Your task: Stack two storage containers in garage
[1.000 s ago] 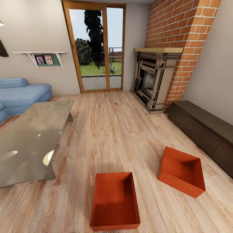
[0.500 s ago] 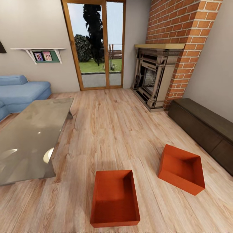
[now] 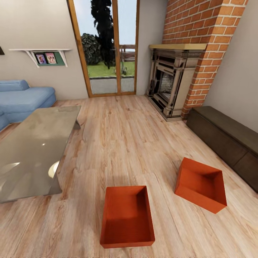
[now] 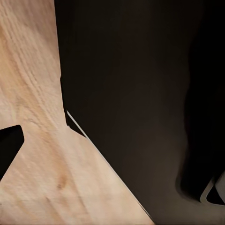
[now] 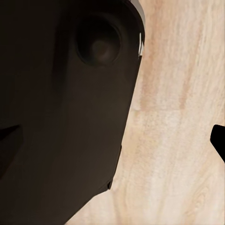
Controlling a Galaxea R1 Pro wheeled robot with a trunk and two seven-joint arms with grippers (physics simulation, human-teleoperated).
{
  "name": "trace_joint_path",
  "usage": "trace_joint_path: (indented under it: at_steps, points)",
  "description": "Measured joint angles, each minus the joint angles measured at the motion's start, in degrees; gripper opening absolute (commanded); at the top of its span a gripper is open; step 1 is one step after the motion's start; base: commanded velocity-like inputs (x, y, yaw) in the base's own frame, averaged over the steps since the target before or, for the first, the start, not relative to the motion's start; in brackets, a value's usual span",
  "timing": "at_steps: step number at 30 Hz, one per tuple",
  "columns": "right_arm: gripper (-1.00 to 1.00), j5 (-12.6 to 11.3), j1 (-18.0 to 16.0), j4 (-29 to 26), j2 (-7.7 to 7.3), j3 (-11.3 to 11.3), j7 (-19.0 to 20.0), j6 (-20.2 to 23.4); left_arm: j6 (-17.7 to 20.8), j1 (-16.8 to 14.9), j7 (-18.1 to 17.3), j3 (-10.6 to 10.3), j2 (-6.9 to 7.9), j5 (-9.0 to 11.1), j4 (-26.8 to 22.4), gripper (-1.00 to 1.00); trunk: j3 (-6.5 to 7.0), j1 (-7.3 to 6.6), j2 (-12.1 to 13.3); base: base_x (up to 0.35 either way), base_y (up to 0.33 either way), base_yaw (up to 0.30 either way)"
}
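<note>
Light wood floor of the living room carries two orange bins, one near, one right, well apart. Whether either gripper is apart or together cannot be told.

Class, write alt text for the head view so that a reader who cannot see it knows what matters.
Two orange-red open-top storage containers sit on a light wood plank floor, the nearer one squared to the camera, the other to its right and turned at an angle. A glass table and blue sofa stand left, a brick fireplace beyond.
</note>
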Motion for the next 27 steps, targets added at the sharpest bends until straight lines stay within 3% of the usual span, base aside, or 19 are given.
trace_joint_path:
  at_steps: [27]
  points:
    - [1.0,0.1,0.0,0.0,0.0,0.0,0.0,0.0,0.0,0.0,0.0,0.0,0.01,0.0,0.0,1.0,-2.52,0.0,0.0,0.0,0.0,0.0]
